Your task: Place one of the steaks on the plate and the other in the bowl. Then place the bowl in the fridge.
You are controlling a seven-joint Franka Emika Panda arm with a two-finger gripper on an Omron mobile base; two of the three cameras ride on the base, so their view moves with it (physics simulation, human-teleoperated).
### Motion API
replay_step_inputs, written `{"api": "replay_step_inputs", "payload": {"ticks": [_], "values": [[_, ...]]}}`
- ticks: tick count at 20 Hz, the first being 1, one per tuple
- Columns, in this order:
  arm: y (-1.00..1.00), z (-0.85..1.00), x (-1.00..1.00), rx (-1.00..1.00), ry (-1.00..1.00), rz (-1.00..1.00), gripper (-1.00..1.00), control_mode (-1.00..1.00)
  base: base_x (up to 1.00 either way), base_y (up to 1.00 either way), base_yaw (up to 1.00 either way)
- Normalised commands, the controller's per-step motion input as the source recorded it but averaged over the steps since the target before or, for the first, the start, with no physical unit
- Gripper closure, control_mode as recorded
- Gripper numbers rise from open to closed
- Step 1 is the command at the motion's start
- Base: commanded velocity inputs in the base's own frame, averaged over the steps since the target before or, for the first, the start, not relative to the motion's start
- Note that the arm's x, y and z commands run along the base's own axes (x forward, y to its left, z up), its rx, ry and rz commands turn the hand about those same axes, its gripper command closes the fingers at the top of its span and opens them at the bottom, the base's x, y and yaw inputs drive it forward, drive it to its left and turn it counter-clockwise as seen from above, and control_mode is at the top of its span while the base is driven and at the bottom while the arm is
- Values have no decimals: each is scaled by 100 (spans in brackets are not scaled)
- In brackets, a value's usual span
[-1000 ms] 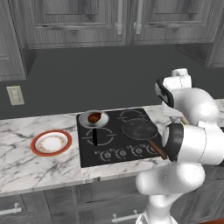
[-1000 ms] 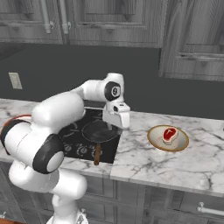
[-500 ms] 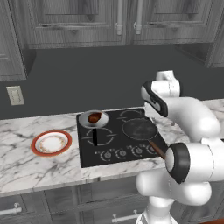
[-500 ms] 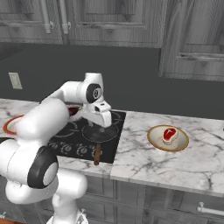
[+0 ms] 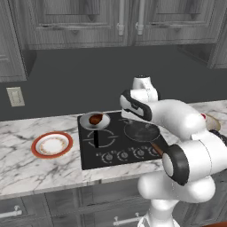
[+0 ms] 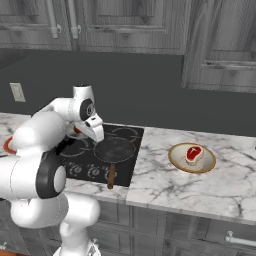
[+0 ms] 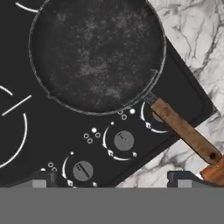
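The dark brown steak (image 5: 95,119) lies in a small silver pan (image 5: 94,122) at the cooktop's back left. On the marble counter to the left sits the red-rimmed plate (image 5: 52,144), with nothing on it. The bright red steak (image 6: 193,153) rests in the tan bowl (image 6: 176,158) on the counter right of the stove. My gripper (image 6: 98,138) hangs open over the cooktop, pointing down beside the black frying pan (image 7: 96,52). Its fingertips (image 7: 178,178) hold nothing, and the gripper (image 7: 111,181) is above the stove knobs. The fridge is out of view.
The frying pan's wooden handle (image 7: 183,129) juts toward the counter's front edge. The black cooktop (image 5: 111,150) has a row of knobs (image 7: 124,141) along its front. Grey cabinets (image 6: 125,20) hang above a dark backsplash. A wall socket (image 5: 15,96) is at the left.
The arm has swung left across the cooktop, carrying the open gripper from the right side of the stove to above the frying pan. Steaks, plate and bowl have not moved.
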Motion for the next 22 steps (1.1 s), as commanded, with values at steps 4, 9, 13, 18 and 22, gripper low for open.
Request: {"api": "replay_step_inputs", "payload": {"ticks": [4,9,13,18,22], "values": [[83,4,74,0,-6,0,-100,-100,0,0,0],[66,0,69,0,-10,0,-100,-100,0,0,0],[42,0,73,0,-2,0,-100,-100,0,0,0],[34,0,82,0,-1,1,-100,-100,0,0,0],[27,-7,65,0,-6,0,-100,-100,0,0,0]]}}
